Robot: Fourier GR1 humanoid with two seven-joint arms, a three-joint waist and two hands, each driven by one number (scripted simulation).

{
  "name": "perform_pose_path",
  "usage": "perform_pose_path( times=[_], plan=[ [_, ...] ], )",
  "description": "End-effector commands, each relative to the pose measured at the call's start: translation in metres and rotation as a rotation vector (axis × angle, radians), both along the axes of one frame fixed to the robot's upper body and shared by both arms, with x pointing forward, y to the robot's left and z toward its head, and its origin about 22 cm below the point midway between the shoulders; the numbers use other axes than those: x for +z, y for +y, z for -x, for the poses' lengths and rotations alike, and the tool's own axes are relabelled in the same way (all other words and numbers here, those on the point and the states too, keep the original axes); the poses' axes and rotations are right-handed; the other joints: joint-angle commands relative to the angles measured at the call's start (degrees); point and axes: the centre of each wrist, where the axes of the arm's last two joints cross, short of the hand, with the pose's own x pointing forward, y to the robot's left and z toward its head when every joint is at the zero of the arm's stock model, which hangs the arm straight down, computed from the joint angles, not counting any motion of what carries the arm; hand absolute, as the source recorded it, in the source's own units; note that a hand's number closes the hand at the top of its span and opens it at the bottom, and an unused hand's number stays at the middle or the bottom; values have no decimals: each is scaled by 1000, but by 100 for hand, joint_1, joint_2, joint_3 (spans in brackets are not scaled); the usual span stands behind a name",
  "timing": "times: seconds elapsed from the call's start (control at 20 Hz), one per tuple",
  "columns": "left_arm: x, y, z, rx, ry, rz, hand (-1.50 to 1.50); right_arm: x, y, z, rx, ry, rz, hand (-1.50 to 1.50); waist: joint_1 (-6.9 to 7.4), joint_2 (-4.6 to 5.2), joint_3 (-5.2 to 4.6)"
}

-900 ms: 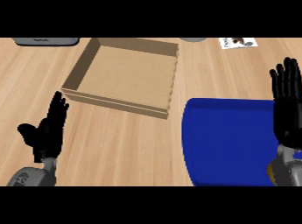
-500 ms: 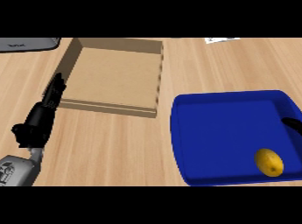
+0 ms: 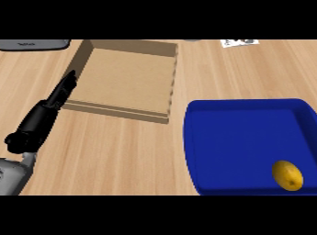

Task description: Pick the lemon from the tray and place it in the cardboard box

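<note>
You can see a small white card (image 3: 240, 42) with dark print at the far edge, right of centre, but the marks are too small to read. At the far left corner a grey device (image 3: 31, 44) carries a short line of dark lettering, also unreadable. A sliver of another grey thing (image 3: 192, 40) shows at the far edge between box and card (you cannot tell what it is).

The surface is a light wooden counter (image 3: 120, 151) with grain running near to far; nothing of the room beyond it shows.

The lemon (image 3: 287, 175) lies in the blue tray (image 3: 191, 137), in its near right corner, close to the tray's near wall. The tray sits at the right of the counter, its near edge cut by the view. The box (image 3: 171, 78), open-topped, stands to the far left of the tray, just beside its far left corner, nothing inside it.

Your left hand (image 3: 42, 118) is edge-on at the left, fingers straight and together, tips pointing far toward the box's near left wall, holding nothing. Its grey forearm (image 3: 3, 178) enters at the near left. Your right hand does not show
</note>
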Motion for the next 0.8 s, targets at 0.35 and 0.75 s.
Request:
perform_pose_path(
  times=[0.35,0.75],
  plan=[
    [5,-16,-1,-77,-17,-8,0,52,7,-34,380,426,27,-150,311,44,-4],
    [11,-13,-18,-63,2,-7,0,51,45,-86,523,629,35,-150,300,55,0]
  ],
)
